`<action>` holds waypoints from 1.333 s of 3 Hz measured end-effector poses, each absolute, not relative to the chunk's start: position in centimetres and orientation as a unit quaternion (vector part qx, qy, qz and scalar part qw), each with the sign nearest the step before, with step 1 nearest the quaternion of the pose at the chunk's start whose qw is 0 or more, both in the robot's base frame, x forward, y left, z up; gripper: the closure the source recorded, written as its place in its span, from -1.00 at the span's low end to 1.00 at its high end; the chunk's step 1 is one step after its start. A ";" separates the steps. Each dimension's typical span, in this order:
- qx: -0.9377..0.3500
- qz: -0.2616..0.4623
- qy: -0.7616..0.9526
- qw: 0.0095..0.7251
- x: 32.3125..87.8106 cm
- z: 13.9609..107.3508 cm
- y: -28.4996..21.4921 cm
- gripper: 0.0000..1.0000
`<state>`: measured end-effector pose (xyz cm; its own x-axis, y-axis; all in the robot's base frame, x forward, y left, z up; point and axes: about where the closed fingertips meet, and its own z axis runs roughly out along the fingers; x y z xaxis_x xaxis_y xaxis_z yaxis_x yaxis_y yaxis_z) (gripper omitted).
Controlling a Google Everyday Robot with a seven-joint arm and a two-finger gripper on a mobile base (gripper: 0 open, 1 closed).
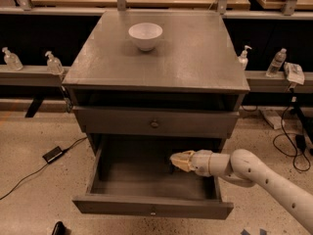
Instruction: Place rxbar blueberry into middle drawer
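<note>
My pincer hangs inside the open middle drawer, right of its centre; whether it is clamped I cannot tell. A small dark sliver just under its tip looks like the rxbar blueberry, its long axis unclear, the drawer floor directly below

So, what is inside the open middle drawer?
The tool reaches into the middle drawer from the right. A dark bit under its tip may be the rxbar blueberry, but the tool covers most of it.
</note>
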<state>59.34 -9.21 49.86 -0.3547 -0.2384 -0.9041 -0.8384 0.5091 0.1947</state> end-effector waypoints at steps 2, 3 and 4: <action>-0.361 0.344 0.748 0.439 59.3 49.8 -8.7 -0.77; -0.362 0.345 0.747 0.438 59.3 49.8 -8.5 -1.00; -0.362 0.345 0.747 0.438 59.3 49.8 -8.5 -1.00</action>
